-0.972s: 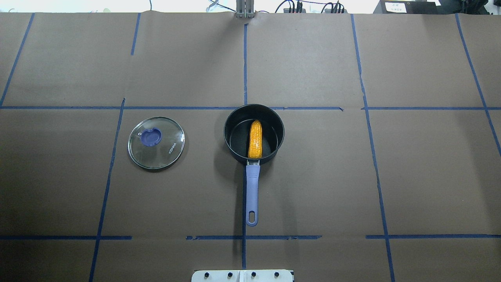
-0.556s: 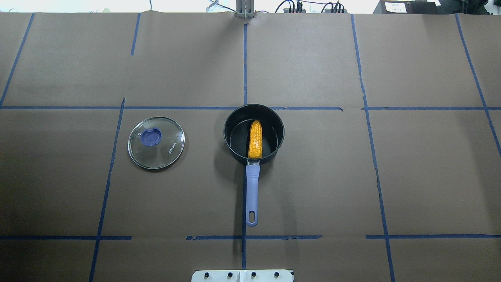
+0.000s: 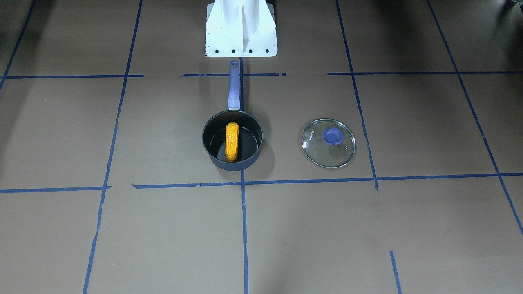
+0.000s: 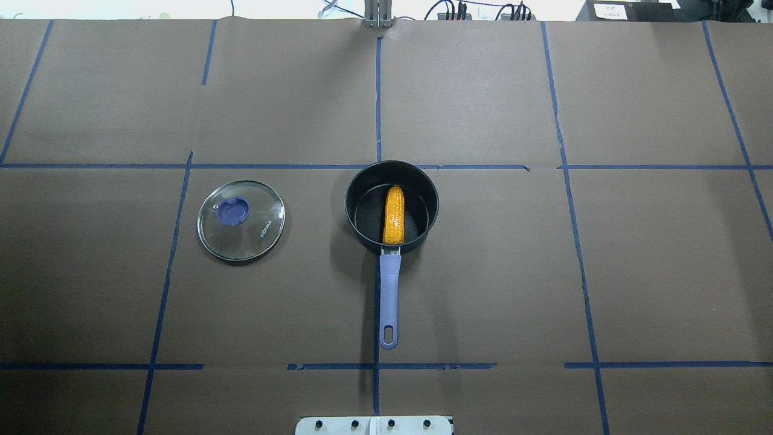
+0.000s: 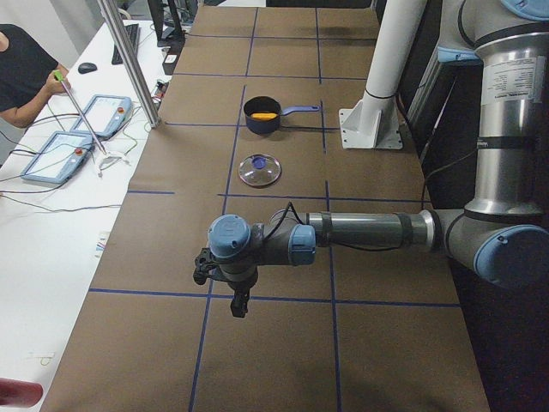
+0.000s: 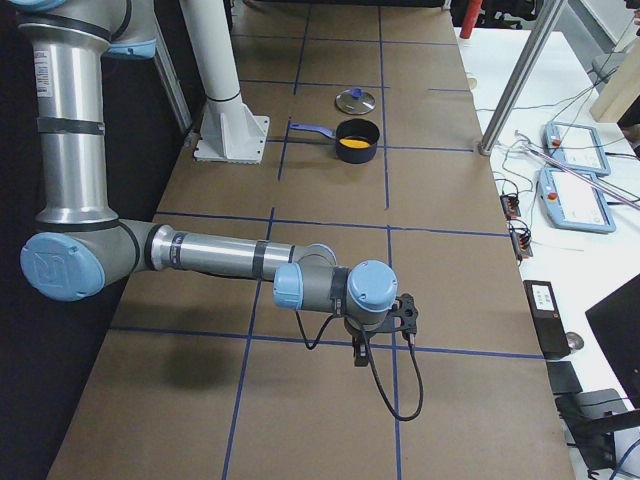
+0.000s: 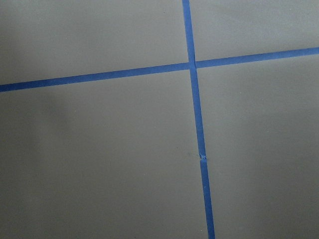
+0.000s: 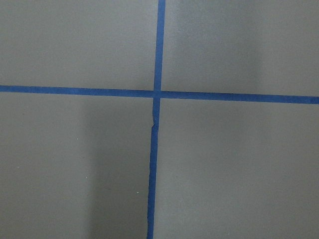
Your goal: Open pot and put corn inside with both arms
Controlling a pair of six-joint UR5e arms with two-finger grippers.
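Observation:
The dark pot [image 4: 357,228] stands open at the table's middle, its purple handle [image 4: 389,290] pointing toward the robot's base. The orange-yellow corn [image 4: 394,215] lies inside it, also in the front-facing view [image 3: 232,141]. The glass lid [image 4: 241,220] with its blue knob lies flat on the table to the pot's left, apart from it. My left gripper [image 5: 240,305] hangs far off at the table's left end, my right gripper [image 6: 362,355] at the right end. Both hold nothing that I can see; I cannot tell whether they are open or shut.
The white base bracket [image 4: 374,425] sits at the near edge behind the handle. Blue tape lines cross the brown table cover. Both wrist views show only tape crossings. Operators' tables with control pendants [image 5: 56,154] flank the far side.

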